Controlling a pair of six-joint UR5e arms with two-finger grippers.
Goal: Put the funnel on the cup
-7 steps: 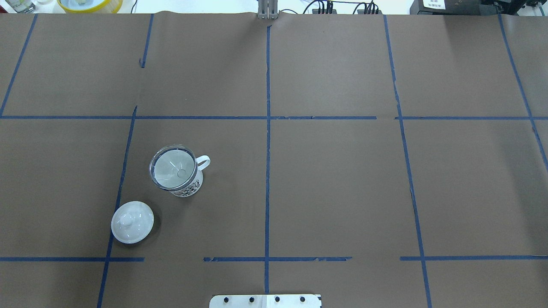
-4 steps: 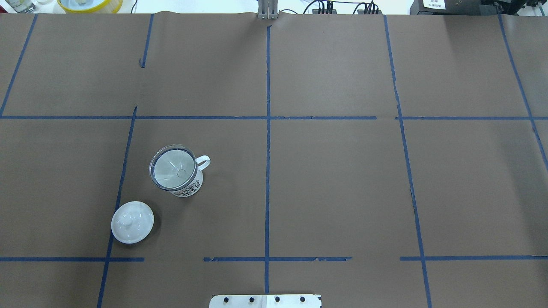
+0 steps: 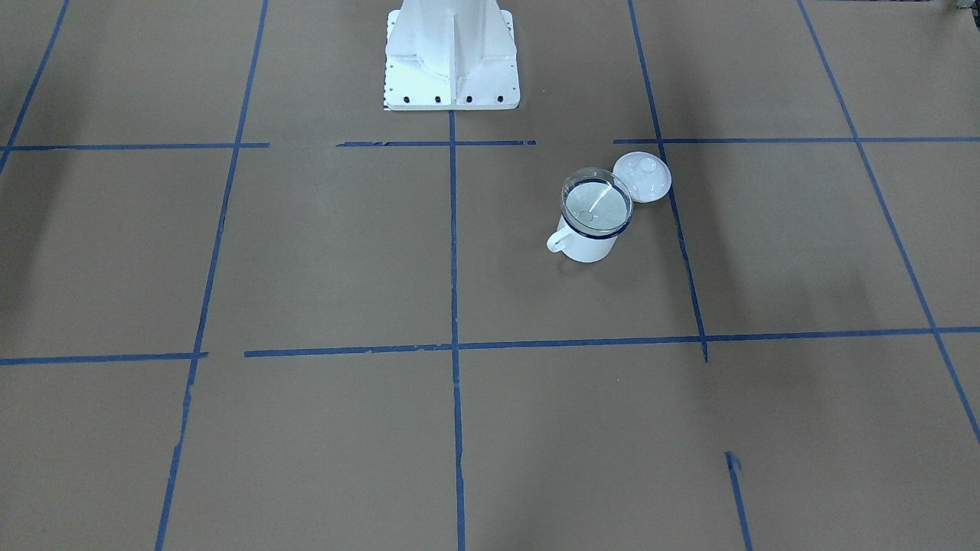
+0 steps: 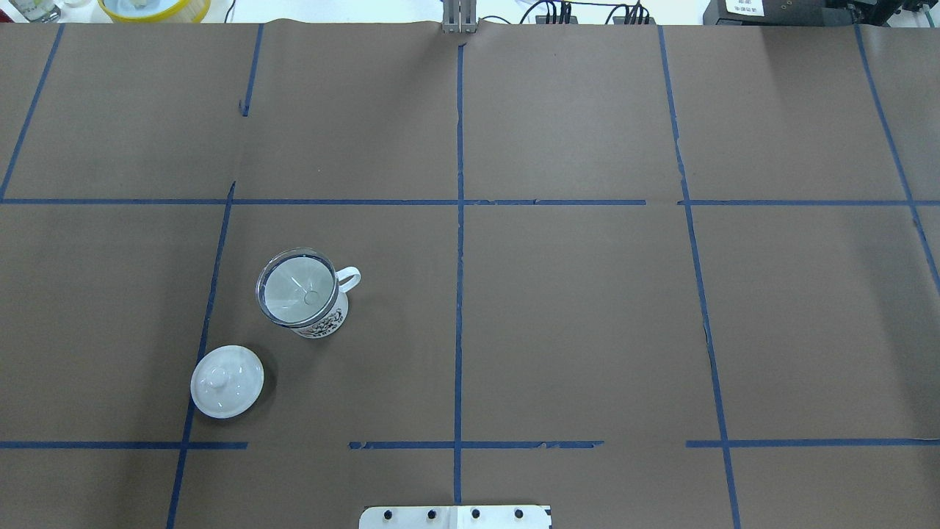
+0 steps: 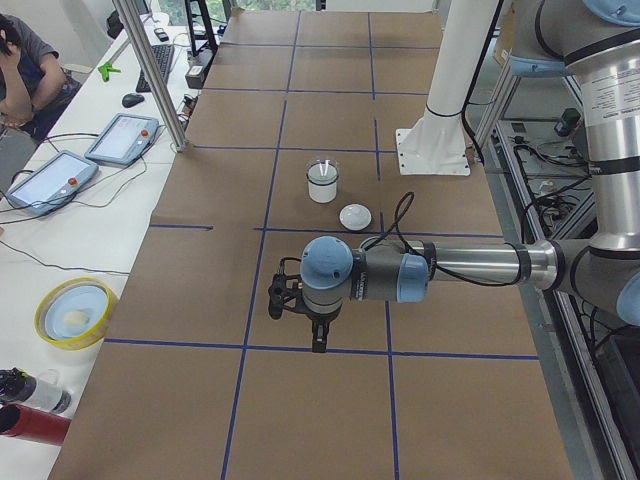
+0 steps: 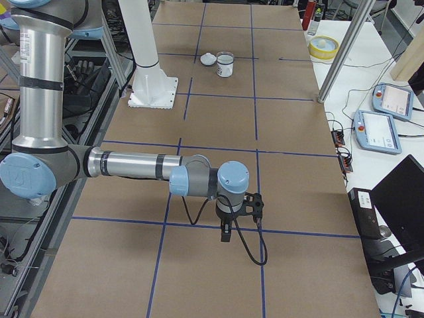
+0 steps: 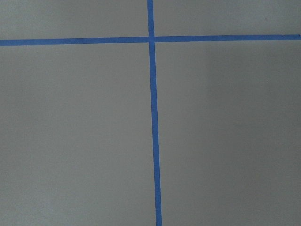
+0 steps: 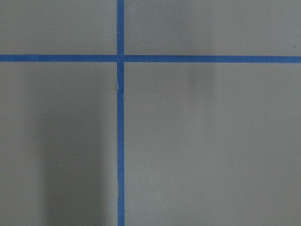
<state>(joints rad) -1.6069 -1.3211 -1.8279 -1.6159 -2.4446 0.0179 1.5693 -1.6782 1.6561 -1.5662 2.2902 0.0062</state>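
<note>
Overhead exterior: funnel point(image 4: 297, 289) sits in cup point(image 4: 321, 321), rim on rim; placing looks done.
Best to leave it alone. Left claw point(image 5: 319, 342) and right claw point(image 6: 226, 235) hang well apart from the cup; spread or closed, cannot tell. Lid point(image 4: 227, 381) near cup, toward my side; handle side has more room.

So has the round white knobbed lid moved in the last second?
No. In the overhead view the round white knobbed lid overlaps the same blue tape line, equally near the white enamel mug.
</note>
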